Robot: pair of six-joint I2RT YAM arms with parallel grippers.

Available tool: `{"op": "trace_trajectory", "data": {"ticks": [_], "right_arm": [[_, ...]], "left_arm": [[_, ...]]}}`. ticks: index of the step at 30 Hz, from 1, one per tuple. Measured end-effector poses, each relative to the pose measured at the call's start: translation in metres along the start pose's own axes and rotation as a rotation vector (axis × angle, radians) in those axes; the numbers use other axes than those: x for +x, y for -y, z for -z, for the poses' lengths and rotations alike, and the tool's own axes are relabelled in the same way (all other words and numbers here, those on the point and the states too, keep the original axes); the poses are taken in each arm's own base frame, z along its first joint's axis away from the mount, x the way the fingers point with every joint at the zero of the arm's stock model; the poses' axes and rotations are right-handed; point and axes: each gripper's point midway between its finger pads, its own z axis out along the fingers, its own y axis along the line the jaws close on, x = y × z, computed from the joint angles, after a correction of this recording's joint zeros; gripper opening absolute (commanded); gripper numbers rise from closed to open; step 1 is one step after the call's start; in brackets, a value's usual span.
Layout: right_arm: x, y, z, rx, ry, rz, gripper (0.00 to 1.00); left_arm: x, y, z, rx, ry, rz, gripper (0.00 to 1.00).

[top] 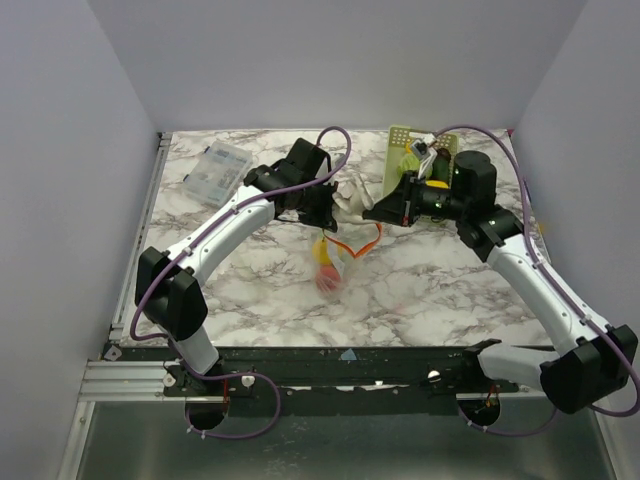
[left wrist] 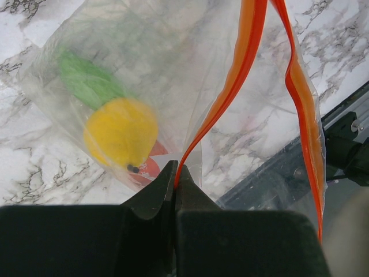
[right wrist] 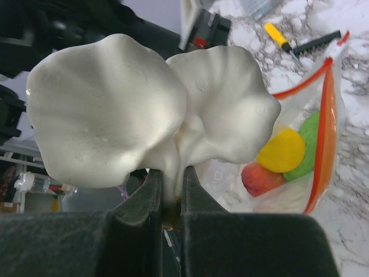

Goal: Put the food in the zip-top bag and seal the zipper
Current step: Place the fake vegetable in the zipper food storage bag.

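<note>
The clear zip-top bag [top: 338, 262] hangs over the marble table, its mouth open. My left gripper [top: 316, 216] is shut on the orange-red zipper [left wrist: 230, 92] at one end of the mouth; the left wrist view shows its jaws [left wrist: 174, 174] pinching the strip. Inside the bag lie a yellow lemon [left wrist: 121, 131], a green piece [left wrist: 86, 83] and a red-orange fruit [right wrist: 259, 178]. My right gripper [top: 372, 213] is shut on the stem of the white mushroom [right wrist: 150, 109] and holds it just right of and above the bag mouth [right wrist: 323, 115].
A clear compartment box [top: 220, 172] lies at the back left. A pale green slotted basket [top: 408, 150] stands at the back right behind my right arm. A yellow-handled tool [right wrist: 277, 36] lies on the table beyond the bag.
</note>
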Motion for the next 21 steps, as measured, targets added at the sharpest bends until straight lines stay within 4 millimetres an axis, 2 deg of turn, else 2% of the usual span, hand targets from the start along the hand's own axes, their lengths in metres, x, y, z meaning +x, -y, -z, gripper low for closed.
{"op": "trace_trajectory", "data": {"ticks": [6,11,17,21], "right_arm": [[0.043,0.025,-0.019,0.115,-0.136,-0.024,0.00],[0.076,0.045,-0.026,0.264,-0.260,0.005,0.00],[0.083,0.059,-0.020,0.432,-0.323,0.081,0.00],[0.083,0.061,-0.024,0.513,-0.356,0.142,0.03]], "left_arm": [[-0.005,0.006,0.010,0.009,0.031,0.011,0.00],[-0.008,0.010,0.021,0.017,0.059,0.018,0.00],[-0.009,0.011,0.022,0.019,0.061,0.037,0.00],[-0.010,0.013,0.023,0.023,0.065,0.043,0.00]]}}
